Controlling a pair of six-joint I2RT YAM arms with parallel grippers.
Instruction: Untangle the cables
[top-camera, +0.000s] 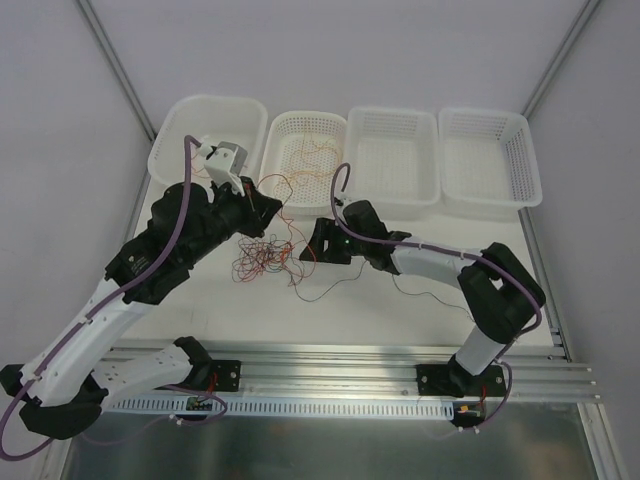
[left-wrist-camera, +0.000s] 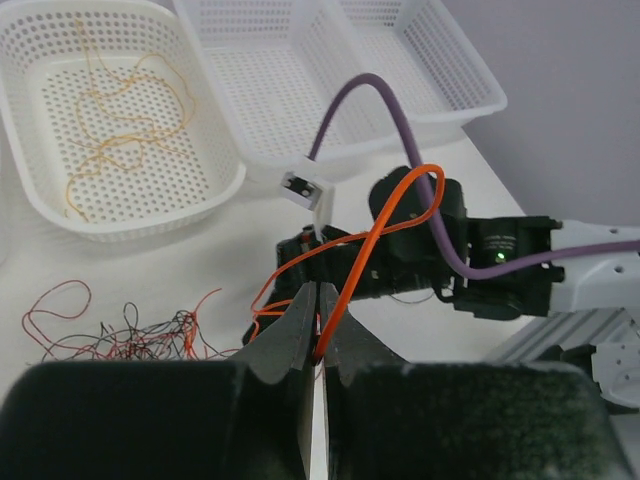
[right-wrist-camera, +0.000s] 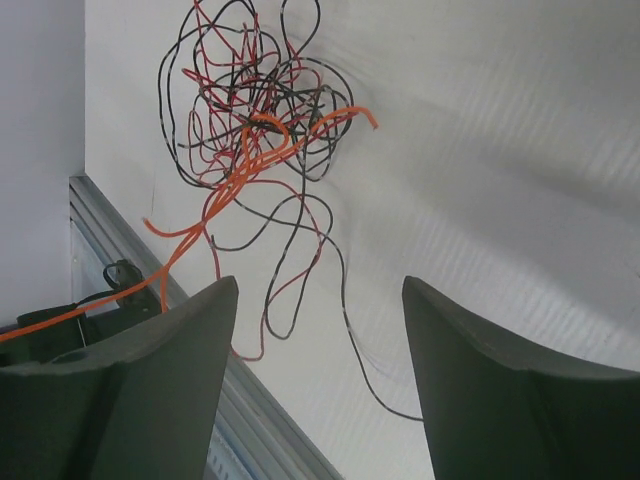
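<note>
Left claw (left-wrist-camera: 318, 300) pressed together, pinching orange cable (left-wrist-camera: 427, 169); right claw (right-wrist-camera: 318, 288) spread wide, empty, near cable tangle (right-wrist-camera: 250, 110) on desk (right-wrist-camera: 500, 150).

Left fingers (left-wrist-camera: 285, 340) seemingly hide the orange cable's (left-wrist-camera: 428, 170) lower end.

- Left arm (top-camera: 110, 300) reached up from the table's near-left corner, elbow bent, wrist tipped toward the middle.
- Left gripper (left-wrist-camera: 318, 300): jaws pressed tight together, an orange cable (left-wrist-camera: 428, 168) pinched between them!
- Right arm (top-camera: 440, 262) was folded by the right edge, forearm running left.
- Right gripper (right-wrist-camera: 318, 290): fingers spread apart, holding nothing.
</note>
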